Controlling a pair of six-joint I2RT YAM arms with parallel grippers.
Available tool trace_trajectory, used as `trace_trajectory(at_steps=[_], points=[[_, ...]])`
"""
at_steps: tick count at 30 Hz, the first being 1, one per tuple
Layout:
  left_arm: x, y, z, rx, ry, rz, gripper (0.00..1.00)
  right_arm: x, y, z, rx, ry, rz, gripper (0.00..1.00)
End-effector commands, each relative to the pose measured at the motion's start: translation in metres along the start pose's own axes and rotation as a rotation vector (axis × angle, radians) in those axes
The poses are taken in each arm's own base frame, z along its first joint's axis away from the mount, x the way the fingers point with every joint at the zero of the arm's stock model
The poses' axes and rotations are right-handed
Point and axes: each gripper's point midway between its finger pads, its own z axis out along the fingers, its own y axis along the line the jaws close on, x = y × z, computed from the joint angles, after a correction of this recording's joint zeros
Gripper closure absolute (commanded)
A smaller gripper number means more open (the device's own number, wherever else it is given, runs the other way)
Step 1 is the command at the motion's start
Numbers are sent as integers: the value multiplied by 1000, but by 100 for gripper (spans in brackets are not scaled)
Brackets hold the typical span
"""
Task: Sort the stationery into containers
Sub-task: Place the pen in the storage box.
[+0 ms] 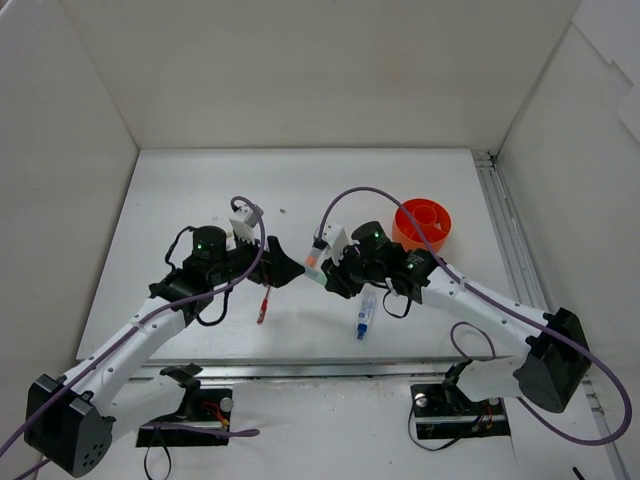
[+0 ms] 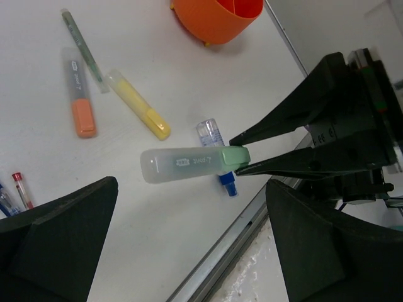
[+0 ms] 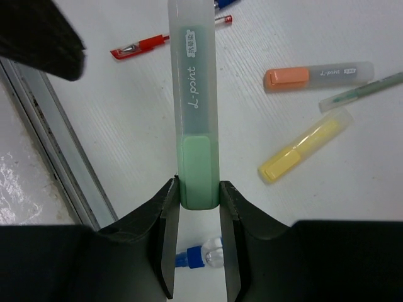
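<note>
Jaws of the right gripper pinch green marker (cap end, seemingly airborne).

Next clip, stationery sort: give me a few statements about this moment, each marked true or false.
1. The right gripper is shut on the green highlighter, at its cap end. True.
2. The left gripper is clamped on the yellow highlighter. False: its jaws stand wide open and empty; that highlighter lies on the table.
3. The orange highlighter sits inside the orange cup. False: it lies on the table beside the slim green pen.
4. The blue-capped clear pen lies on the table. True.
</note>
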Motion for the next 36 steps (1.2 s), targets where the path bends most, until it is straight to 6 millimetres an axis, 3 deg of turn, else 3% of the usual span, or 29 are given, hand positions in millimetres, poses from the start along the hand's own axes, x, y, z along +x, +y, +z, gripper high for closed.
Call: trace_trajectory(at_steps=[1, 10, 12, 15, 18, 19, 22, 27, 31, 36], points=[[-29, -19, 4, 71, -116, 28, 0, -40, 13, -21, -32, -156, -82, 100], [-30, -30, 15, 109, -117, 23, 0, -58, 18, -26, 4, -261, -98, 100], [-32, -32, 14, 114, -125, 17, 5, -62, 21, -25, -2, -274, -104, 100], [-33, -36, 12, 130, -136, 15, 16, -60, 17, -21, 27, -263, -92, 100], [-34, -39, 9, 143, -146, 17, 33, -58, 10, -18, 72, -264, -66, 100], [-34, -38, 9, 142, -148, 14, 45, -62, 6, -19, 98, -283, -61, 100], [-35, -40, 8, 149, -151, 10, 63, -69, 4, -21, 119, -329, -51, 100], [-36, -40, 9, 147, -152, -10, 79, -76, 3, -23, 139, -377, -41, 100], [-38, -38, 10, 138, -173, -22, 98, -74, 4, -19, 152, -365, -40, 100], [-41, -37, 13, 140, -190, -38, 100, -71, 4, -16, 170, -345, -43, 100]])
